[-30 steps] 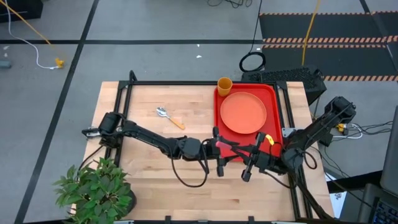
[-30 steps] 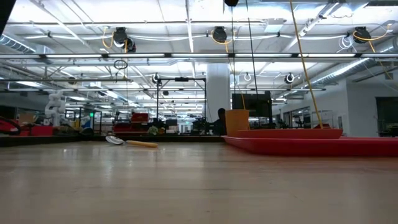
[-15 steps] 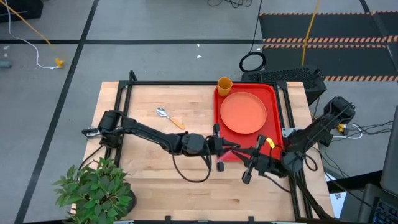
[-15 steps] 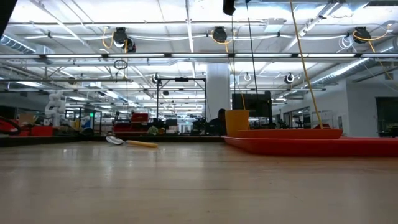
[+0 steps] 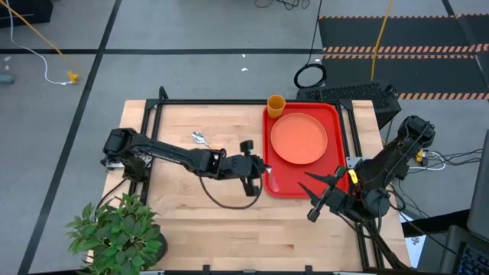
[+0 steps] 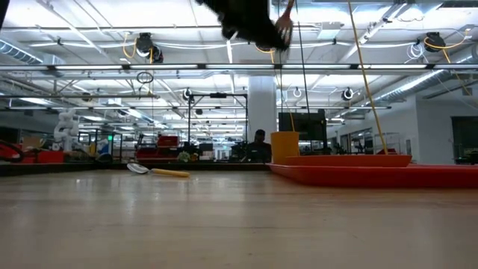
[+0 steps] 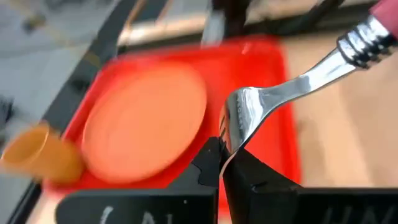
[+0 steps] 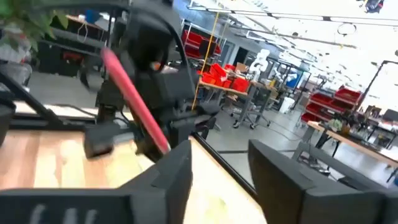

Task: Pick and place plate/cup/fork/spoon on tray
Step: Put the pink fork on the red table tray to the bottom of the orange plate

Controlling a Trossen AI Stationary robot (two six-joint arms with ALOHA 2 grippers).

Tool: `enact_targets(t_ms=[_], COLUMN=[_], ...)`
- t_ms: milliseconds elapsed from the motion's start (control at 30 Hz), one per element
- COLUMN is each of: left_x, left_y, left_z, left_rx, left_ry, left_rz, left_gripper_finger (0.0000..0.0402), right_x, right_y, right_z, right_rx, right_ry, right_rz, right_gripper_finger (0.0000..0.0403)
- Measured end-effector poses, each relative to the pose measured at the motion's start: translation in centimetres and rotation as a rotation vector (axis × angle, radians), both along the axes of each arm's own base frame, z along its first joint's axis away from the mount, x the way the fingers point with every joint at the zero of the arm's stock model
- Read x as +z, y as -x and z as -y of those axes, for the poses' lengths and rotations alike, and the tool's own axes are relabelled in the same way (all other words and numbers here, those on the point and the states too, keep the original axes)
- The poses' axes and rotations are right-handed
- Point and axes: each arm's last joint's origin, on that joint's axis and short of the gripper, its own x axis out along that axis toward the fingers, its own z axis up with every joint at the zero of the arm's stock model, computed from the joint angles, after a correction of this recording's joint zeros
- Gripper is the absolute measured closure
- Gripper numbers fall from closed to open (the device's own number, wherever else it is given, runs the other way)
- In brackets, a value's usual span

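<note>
The fork (image 7: 292,87), silver tines and pink-red handle (image 8: 134,99), is up in the air at the tray's near left corner, with my left gripper (image 5: 262,171) shut on it. My right gripper (image 5: 315,197) stands open and empty off the tray's near right corner, its fingers (image 8: 168,177) facing the fork. The red tray (image 5: 334,122) lies flat at the table's far right. The salmon plate (image 5: 298,137) lies inside it, and the orange cup (image 5: 276,105) stands upright at its far left corner. The spoon (image 5: 200,138) lies on the wood, partly under my left arm. My left gripper pinches the fork's tine end (image 7: 231,134) between its two fingertips (image 7: 211,163). The neck and handle (image 7: 373,25) stick out free beyond the fingers. The fork is lifted clear of table and tray, above the tray's left rim.
A potted plant (image 5: 118,229) stands at the table's near left corner. Bare wood lies left of the tray. A black frame rail (image 5: 229,102) runs along the far edge. In the low view, the spoon (image 6: 153,171) and the tray rim (image 6: 373,173) show on the tabletop.
The fork has passed from my right gripper to my left. The left gripper shut on the tine end, then drew back toward the table's left with it. The right gripper opened, let go and pulled away toward the right edge.
</note>
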Motion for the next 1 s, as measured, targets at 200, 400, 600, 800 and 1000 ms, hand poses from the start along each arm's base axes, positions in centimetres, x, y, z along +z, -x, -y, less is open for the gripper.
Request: enact_targets(t_ms=[200,400,600,800,1000], left_x=[-2.3,-3.3,-4.4,-5.0,-5.4], left_y=[0.7,2.0,3.9,4.9,5.0], left_z=[-2.1,-3.1,-2.5,-0.5,0.5], left_rx=[0.137,0.263,0.314,0.280,0.259], left_ry=[0.052,0.128,0.216,0.246,0.238], left_rz=[-0.189,-0.323,-0.518,-0.609,-0.623], left_gripper_finger=[0.0396,0.0397,0.0395,0.0390,0.0397], right_x=[0.9,0.9,-0.3,-1.4,-3.3], right_y=[-1.4,-3.7,-7.0,-7.5,-8.4], right_z=[-1.4,-2.2,-0.5,2.5,6.0], right_rx=[-0.026,0.135,0.552,0.386,0.377], right_ry=[0.012,0.006,-0.210,-0.162,-0.277], right_rz=[-0.018,0.038,0.079,-0.095,-0.293], right_gripper_finger=[0.0193,0.0185,0.0192,0.0192,0.0193])
